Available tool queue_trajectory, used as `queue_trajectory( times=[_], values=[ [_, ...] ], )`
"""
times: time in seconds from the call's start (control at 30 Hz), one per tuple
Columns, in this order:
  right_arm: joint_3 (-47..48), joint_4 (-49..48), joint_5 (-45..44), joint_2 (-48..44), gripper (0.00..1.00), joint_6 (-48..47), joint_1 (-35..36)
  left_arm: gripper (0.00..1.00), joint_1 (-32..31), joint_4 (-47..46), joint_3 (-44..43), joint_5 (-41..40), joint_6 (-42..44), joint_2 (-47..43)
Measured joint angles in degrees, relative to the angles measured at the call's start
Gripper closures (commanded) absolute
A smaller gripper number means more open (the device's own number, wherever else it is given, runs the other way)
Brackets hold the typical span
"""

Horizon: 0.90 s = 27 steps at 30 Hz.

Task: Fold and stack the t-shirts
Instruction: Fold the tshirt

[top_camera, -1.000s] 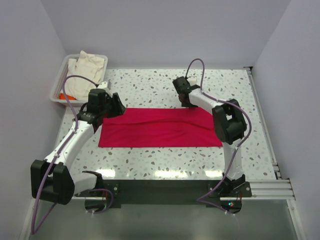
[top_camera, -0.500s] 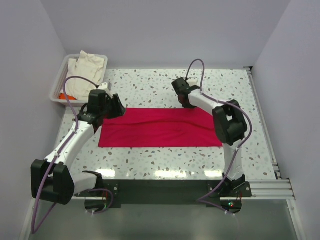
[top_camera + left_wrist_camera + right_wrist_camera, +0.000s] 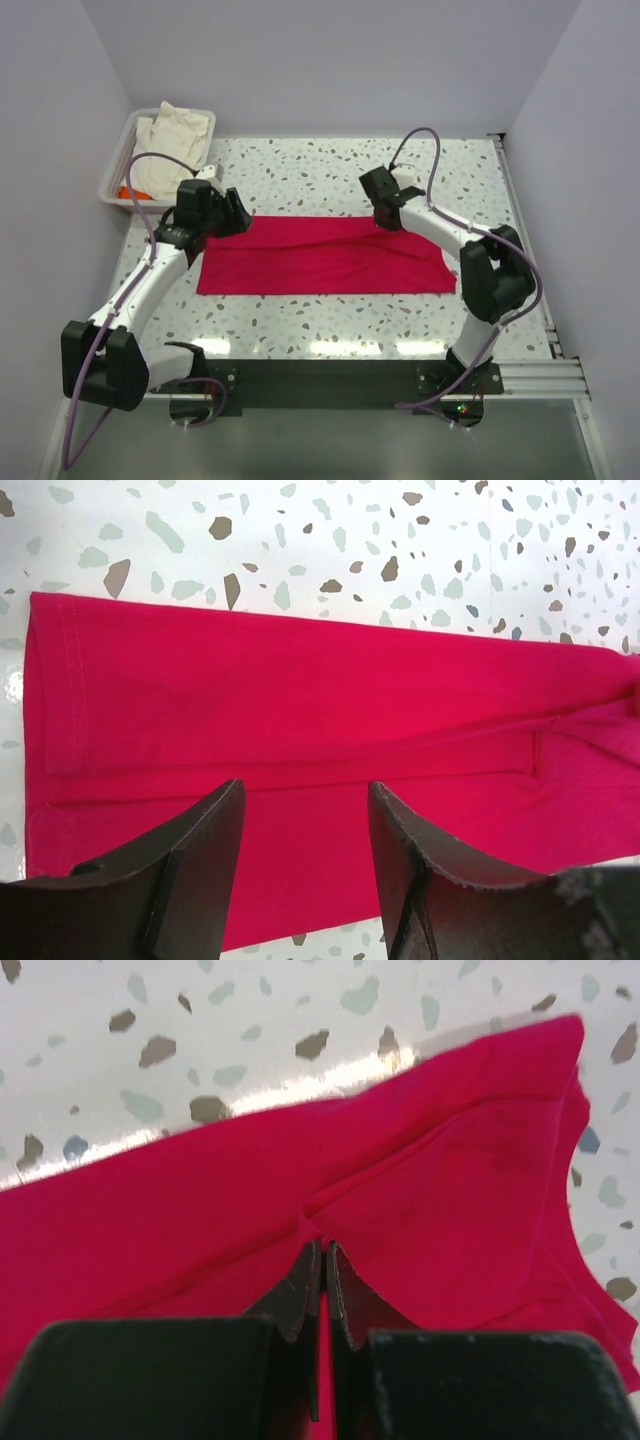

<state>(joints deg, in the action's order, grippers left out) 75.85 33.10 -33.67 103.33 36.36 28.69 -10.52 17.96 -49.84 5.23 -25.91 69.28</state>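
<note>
While our right gripper [image 3: 322, 1258] pinches (jaws pressed together) raised fold at far edge of flat crimson-red cloth t-shirt [image 3: 320, 258], rest of cloth lies beneath and to its left. We see our left gripper [image 3: 300, 815] spread above shirt's other end; crumpled cream-white t-shirt [image 3: 178, 135] beyond it, in white plastic tray [image 3: 112, 178].

My table [image 3: 330, 165] has a white top speckled with grey and brown chips. A red t-shirt [image 3: 320, 258] lies across its middle, folded into a long band running left to right. A white tray [image 3: 112, 170] sits at its far left corner.
</note>
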Motion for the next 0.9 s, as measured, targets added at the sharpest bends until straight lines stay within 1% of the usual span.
queue_trajectory(
  times=[0.23, 0.47, 0.5, 0.53, 0.6, 0.63, 0.7, 0.73, 0.8, 0.9],
  values=[
    [-15.9, -7.6, 6.2, -8.4, 1.0, 7.1, 2.0, 0.43, 0.0, -0.1, 0.1, 0.4, 0.0, 0.0],
    [-28.0, -16.6, 9.3, -12.7, 0.99, 15.1, 6.3, 0.43, 0.0, -0.1, 0.6, 0.5, 0.0, 0.0],
    [-29.0, -18.1, 9.4, -13.1, 0.95, 15.8, 6.9, 0.43, 0.0, -0.1, 0.7, 0.5, 0.0, 0.0],
    [-29.7, -19.3, 9.7, -13.5, 0.86, 16.4, 7.3, 0.43, 0.0, -0.1, 0.8, 0.5, 0.0, 0.0],
    [-30.0, -20.7, 10.1, -13.9, 0.78, 16.9, 7.7, 0.43, 0.0, -0.1, 0.9, 0.5, 0.0, 0.0],
    [-30.0, -21.4, 10.3, -14.1, 0.69, 16.9, 7.8, 0.43, 0.0, -0.1, 0.9, 0.5, 0.0, 0.0],
    [-30.0, -21.6, 10.4, -15.4, 0.63, 16.7, 7.8, 0.43, 0.0, -0.1, 0.9, 0.5, 0.0, 0.0],
    [-30.0, -21.6, 10.4, -16.5, 0.56, 16.5, 7.8, 0.43, 0.0, -0.1, 0.9, 0.5, 0.0, 0.0],
    [-29.8, -21.1, 10.1, -19.6, 0.5, 15.5, 7.8, 0.43, 0.0, -0.1, 0.9, 0.5, 0.0, 0.0],
    [-27.1, -17.8, 8.1, -24.1, 0.45, 13.9, 7.8, 0.43, 0.0, -0.1, 0.9, 0.5, 0.0, 0.0]
  ],
)
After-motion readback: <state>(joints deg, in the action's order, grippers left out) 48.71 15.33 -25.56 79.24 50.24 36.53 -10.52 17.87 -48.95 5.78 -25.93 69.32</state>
